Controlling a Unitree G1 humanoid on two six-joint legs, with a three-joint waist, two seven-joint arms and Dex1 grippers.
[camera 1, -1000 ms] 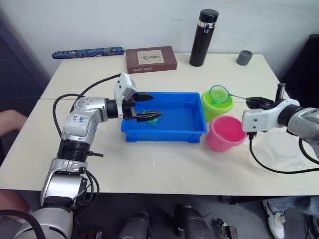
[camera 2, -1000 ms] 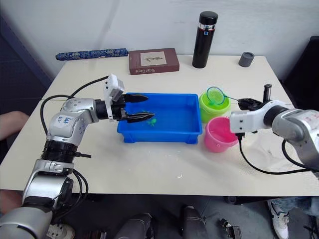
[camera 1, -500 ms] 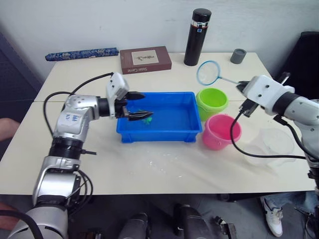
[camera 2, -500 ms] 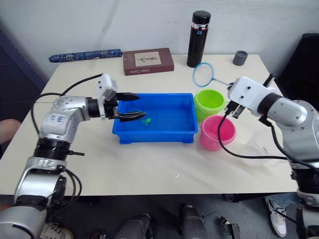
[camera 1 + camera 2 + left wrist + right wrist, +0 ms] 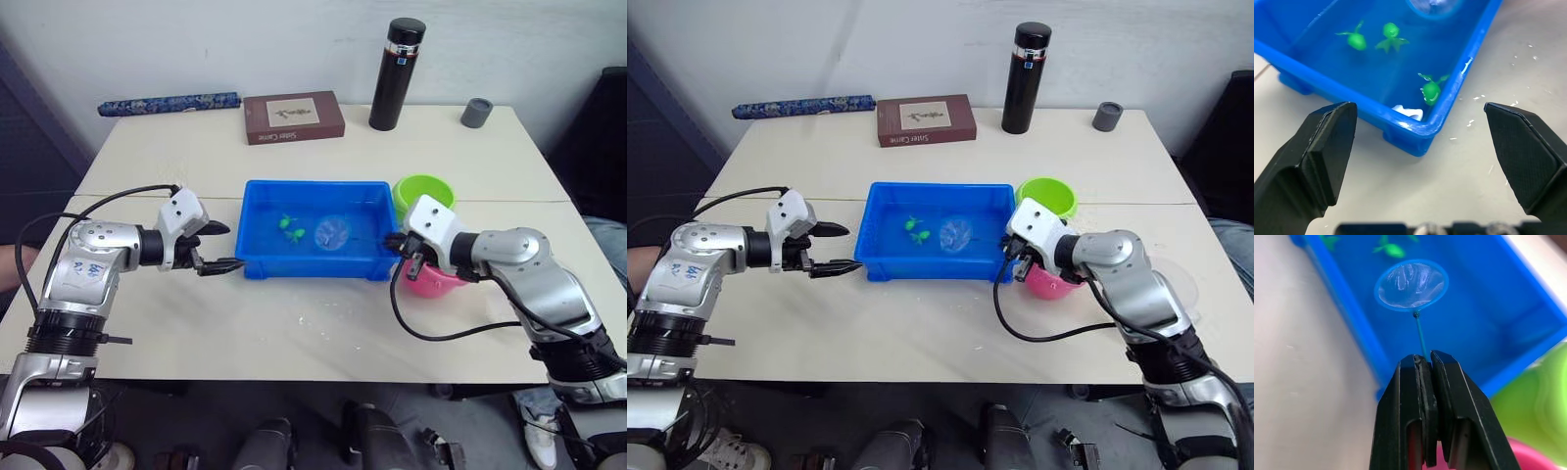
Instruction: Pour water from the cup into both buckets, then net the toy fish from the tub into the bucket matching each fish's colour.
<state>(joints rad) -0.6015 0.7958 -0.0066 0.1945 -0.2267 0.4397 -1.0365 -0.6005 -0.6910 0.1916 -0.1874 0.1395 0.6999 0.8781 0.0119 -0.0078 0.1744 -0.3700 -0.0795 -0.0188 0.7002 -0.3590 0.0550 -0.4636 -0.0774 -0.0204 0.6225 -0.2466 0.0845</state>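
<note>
The tub point(image 5: 315, 231) sits on the worktop point(image 5: 294, 323) between my two grippers. In it are three green fish point(image 5: 1430, 90), and the hoop of the net point(image 5: 1410, 286) is lowered into it, just past the two fish farther from my left gripper. Beyond my right gripper, against the tub's end, stands the green bucket point(image 5: 423, 192); the pink bucket point(image 5: 431, 280) is right beside that gripper, partly hidden by my wrist. I cannot tell what either bucket holds.

Far ahead by the wall stand a black flask point(image 5: 397, 74), a brown book point(image 5: 294, 117), a small grey cup point(image 5: 477, 112) and a long patterned roll point(image 5: 168, 102).

My right gripper point(image 5: 1424, 363) is pinched tight on the net's thin handle, reaching in over the tub's end. My left gripper point(image 5: 220, 248) hangs spread wide just outside the tub's other end, fingers point(image 5: 1322, 147) pointing at its corner, holding nothing.
</note>
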